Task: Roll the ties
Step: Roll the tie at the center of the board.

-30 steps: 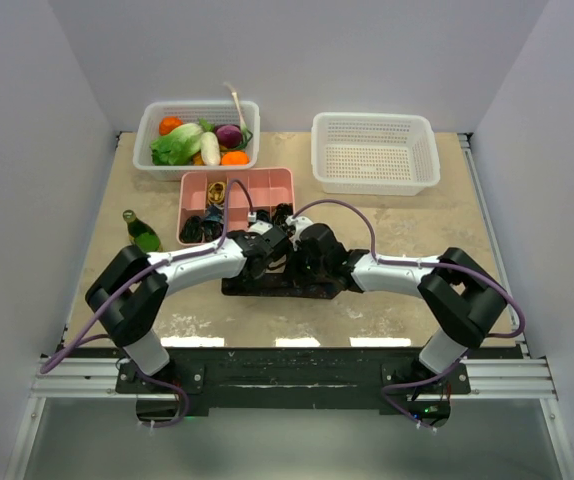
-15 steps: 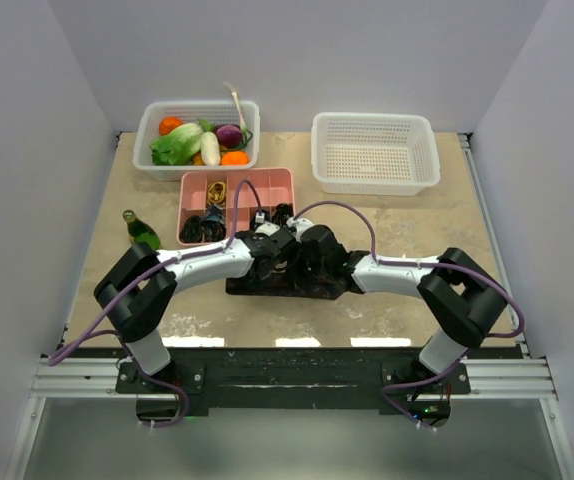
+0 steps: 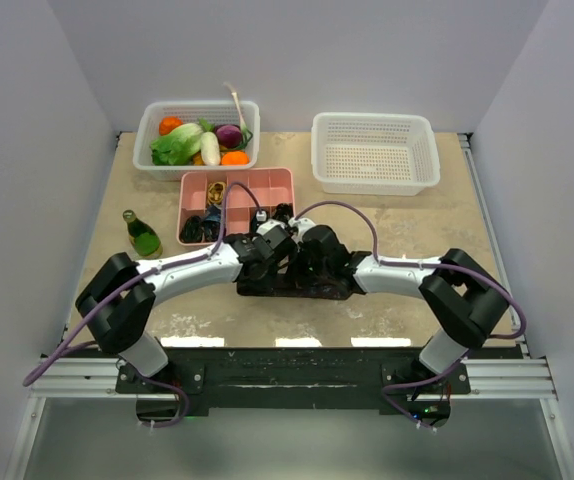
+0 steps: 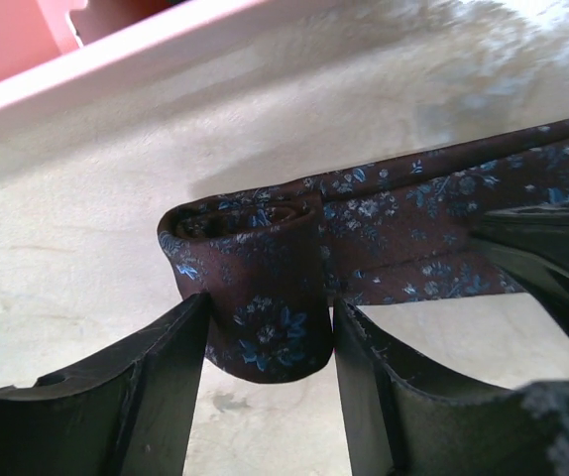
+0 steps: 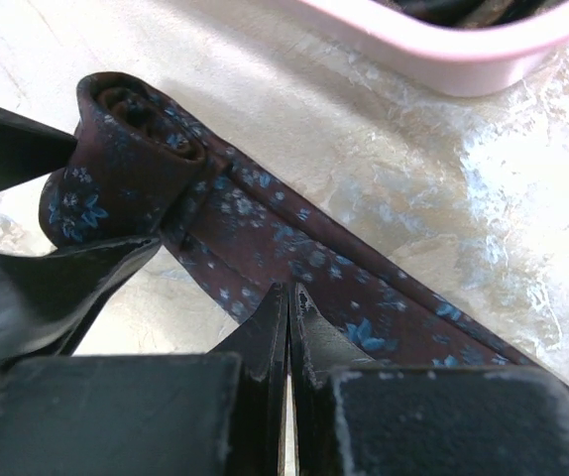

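Observation:
A maroon tie (image 3: 297, 286) with blue flowers lies on the table in front of both arms. Its left end is rolled into a short coil (image 4: 265, 288), the rest running off right as a flat strip (image 4: 443, 228). My left gripper (image 4: 270, 309) straddles the coil, one finger against each side. In the right wrist view the coil (image 5: 126, 159) sits at upper left and the strip (image 5: 364, 288) runs down to the right. My right gripper (image 5: 290, 290) is shut, nothing between its fingers, with its tips resting on the strip's near edge.
A pink divided tray (image 3: 267, 181) just behind the tie holds dark rolled ties and small items. A green bottle (image 3: 144, 235) stands to its left. A white basket of vegetables (image 3: 199, 135) and an empty white basket (image 3: 375, 150) stand at the back.
The left arm has swung, its elbow dropping to the left while its gripper stays at the tie. The tie's left end now lies further right. The right arm has held still.

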You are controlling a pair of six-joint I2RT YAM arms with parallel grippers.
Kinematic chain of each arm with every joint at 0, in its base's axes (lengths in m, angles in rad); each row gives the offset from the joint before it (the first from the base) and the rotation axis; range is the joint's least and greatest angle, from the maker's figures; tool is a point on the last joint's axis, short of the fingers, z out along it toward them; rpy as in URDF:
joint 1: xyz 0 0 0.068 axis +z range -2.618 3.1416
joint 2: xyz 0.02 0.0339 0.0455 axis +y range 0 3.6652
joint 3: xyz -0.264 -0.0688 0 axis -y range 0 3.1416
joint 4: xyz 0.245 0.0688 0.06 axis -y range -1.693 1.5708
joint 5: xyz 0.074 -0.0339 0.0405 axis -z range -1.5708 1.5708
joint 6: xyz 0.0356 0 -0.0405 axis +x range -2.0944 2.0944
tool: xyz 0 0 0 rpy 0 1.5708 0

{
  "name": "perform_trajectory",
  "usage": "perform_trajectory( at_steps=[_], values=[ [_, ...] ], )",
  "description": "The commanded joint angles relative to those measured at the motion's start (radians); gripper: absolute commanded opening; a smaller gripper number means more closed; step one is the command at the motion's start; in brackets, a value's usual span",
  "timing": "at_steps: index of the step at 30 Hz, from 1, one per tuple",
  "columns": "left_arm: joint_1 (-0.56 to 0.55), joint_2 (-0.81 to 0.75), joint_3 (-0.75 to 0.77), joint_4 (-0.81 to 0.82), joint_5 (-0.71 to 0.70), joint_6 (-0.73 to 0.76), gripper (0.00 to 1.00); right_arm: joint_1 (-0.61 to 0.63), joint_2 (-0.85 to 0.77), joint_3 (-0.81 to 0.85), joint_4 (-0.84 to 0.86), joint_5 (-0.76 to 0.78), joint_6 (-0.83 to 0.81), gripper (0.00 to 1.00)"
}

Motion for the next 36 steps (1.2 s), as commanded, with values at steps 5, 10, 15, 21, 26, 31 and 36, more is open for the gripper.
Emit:
perform_trajectory(
  at_steps=[5, 10, 15, 21, 26, 31, 36],
  values=[
    [-0.008, -0.117, -0.017, 0.067, 0.036, -0.016, 0.58, -0.003, -0.095, -0.009, 0.05, -0.034, -0.001, 0.0],
    [0.006, -0.189, -0.056, 0.116, 0.092, -0.006, 0.6, -0.003, -0.126, 0.029, 0.065, -0.069, -0.012, 0.0],
    [0.061, -0.285, -0.106, 0.137, 0.14, -0.02, 0.61, 0.001, -0.102, 0.089, 0.096, -0.132, -0.012, 0.0],
    [0.233, -0.406, -0.186, 0.146, 0.192, 0.001, 0.61, 0.029, -0.01, 0.163, 0.128, -0.181, -0.004, 0.0],
    [0.373, -0.466, -0.272, 0.215, 0.313, 0.024, 0.62, 0.051, 0.076, 0.229, 0.103, -0.209, -0.007, 0.0],
    [0.407, -0.471, -0.324, 0.277, 0.379, 0.024, 0.62, 0.052, 0.124, 0.24, 0.09, -0.198, -0.002, 0.0],
    [0.407, -0.447, -0.344, 0.318, 0.407, 0.035, 0.62, 0.051, 0.113, 0.221, 0.042, -0.135, -0.022, 0.0]
  ],
)
